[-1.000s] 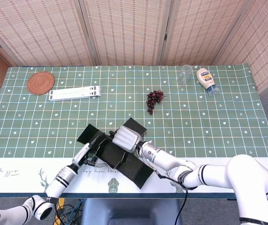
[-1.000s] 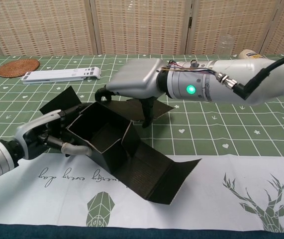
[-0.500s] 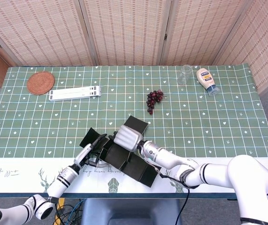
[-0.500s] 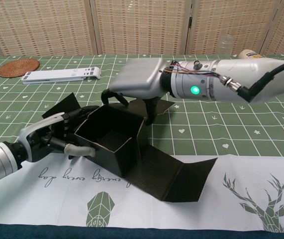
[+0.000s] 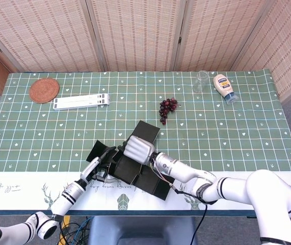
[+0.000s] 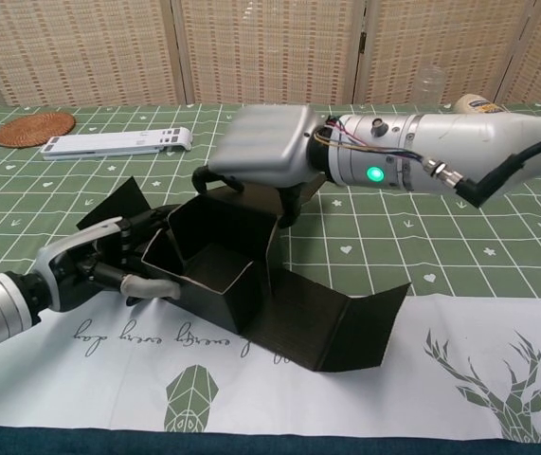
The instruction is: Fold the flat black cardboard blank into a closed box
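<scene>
Since before, box (image 6: 218, 265) walls stood up more near the table's (image 5: 237, 127) front edge. Left hand (image 6: 99, 261) gripped its side; right hand (image 6: 256, 152) pressed the back wall. Hold both sides steady, fold slowly.

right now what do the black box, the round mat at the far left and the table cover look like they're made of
Black box: matte cardboard, going by its thin stiff walls, pale cut edges and sharp creases.
Round mat: likely woven rattan or straw; reddish brown with concentric ridges.
Table cover: probably cloth or vinyl; a green printed grid with a white border. Which one is unclear.
</scene>
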`<state>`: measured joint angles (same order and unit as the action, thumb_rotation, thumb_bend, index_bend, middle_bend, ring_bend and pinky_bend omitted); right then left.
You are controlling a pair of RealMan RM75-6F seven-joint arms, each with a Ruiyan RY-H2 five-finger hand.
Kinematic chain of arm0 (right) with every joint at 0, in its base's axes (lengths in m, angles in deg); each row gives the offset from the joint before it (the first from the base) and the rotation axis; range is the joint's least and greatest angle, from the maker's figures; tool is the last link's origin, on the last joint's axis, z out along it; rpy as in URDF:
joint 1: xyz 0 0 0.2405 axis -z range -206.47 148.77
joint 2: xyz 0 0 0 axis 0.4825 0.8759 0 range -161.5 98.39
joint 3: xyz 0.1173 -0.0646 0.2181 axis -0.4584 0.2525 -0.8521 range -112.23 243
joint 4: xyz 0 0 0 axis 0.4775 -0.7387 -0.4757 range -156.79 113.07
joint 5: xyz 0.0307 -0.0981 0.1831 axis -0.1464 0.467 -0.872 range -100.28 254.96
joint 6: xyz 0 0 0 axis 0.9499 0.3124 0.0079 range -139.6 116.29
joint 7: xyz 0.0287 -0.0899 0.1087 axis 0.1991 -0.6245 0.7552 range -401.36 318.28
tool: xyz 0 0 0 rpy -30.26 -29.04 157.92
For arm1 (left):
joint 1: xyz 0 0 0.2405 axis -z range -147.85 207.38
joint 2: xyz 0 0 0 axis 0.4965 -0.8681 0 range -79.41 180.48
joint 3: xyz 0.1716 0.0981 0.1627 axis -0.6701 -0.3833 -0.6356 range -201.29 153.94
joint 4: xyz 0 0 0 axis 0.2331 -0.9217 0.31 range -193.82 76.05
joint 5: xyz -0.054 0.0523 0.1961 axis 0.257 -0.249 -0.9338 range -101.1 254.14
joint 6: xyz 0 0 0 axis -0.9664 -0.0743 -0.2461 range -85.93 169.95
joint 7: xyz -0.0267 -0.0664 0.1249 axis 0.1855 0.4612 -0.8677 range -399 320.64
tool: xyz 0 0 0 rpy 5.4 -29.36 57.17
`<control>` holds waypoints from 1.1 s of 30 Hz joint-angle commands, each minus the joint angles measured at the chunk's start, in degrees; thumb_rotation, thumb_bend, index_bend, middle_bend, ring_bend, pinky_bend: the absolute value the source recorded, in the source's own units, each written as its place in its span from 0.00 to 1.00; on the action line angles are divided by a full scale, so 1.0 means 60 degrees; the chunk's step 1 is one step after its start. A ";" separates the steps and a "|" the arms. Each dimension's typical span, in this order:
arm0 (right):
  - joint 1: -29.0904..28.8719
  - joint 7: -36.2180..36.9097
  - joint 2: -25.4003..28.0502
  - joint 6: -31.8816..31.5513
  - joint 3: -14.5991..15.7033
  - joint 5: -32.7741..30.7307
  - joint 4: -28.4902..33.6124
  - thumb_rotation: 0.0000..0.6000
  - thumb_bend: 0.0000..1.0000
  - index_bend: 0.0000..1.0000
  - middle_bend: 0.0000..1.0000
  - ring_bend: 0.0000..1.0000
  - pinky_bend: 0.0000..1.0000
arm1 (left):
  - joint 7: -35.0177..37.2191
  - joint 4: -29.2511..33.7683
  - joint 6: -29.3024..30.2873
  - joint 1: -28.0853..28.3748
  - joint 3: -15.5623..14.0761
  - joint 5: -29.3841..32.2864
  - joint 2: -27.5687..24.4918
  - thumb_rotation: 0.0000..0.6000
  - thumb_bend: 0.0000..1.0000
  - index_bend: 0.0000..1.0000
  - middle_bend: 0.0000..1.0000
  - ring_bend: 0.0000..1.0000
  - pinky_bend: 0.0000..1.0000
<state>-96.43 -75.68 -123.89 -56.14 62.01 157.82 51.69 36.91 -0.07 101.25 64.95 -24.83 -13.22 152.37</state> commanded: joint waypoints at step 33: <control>0.0222 -0.0307 -0.0483 -0.0202 -0.0260 0.0647 -0.0737 1.00 0.23 0.39 0.39 0.76 0.99 | 0.1379 -0.0467 -0.0160 0.0417 -0.0205 -0.0261 0.0210 1.00 0.11 0.11 0.08 0.62 0.73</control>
<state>-95.10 -77.55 -126.76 -57.34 60.46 161.69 47.28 45.15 -2.83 100.29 67.43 -26.04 -14.79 153.59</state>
